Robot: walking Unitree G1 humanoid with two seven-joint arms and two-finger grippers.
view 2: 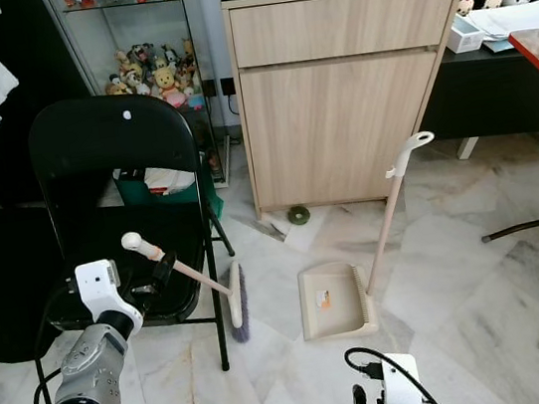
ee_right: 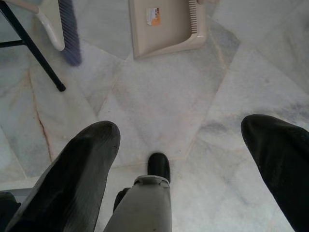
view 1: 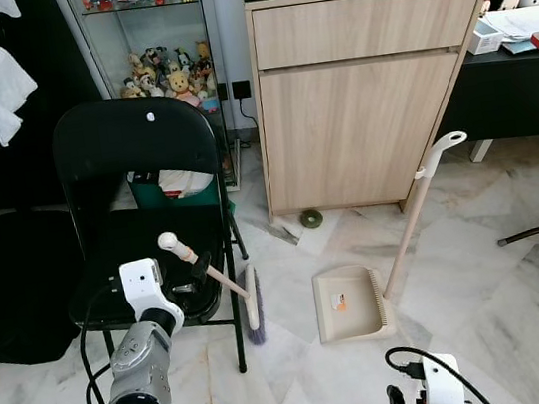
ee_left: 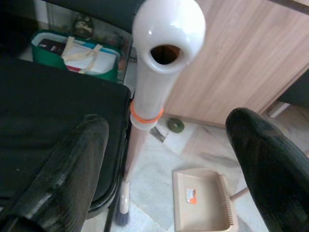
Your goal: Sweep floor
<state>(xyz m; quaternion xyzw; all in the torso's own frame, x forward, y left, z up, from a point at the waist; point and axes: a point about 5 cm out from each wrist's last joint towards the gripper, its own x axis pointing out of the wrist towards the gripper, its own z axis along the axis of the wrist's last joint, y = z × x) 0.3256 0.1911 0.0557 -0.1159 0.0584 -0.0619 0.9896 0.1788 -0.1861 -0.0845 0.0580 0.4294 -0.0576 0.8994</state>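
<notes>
The broom [view 1: 223,284] leans against the black folding chair [view 1: 146,214] on the left, its bristles on the marble floor [view 1: 304,378] and its white handle tip pointing up toward the robot. The left gripper [ee_left: 164,159] sits at the handle's top end, fingers [ee_left: 63,169] spread apart on either side of it, not touching. The dustpan [view 1: 351,301] lies just right of the broom, its long handle leaning toward the wooden cabinet [view 1: 365,98]. The right gripper [ee_right: 181,154] hangs well above the floor, fingers apart.
</notes>
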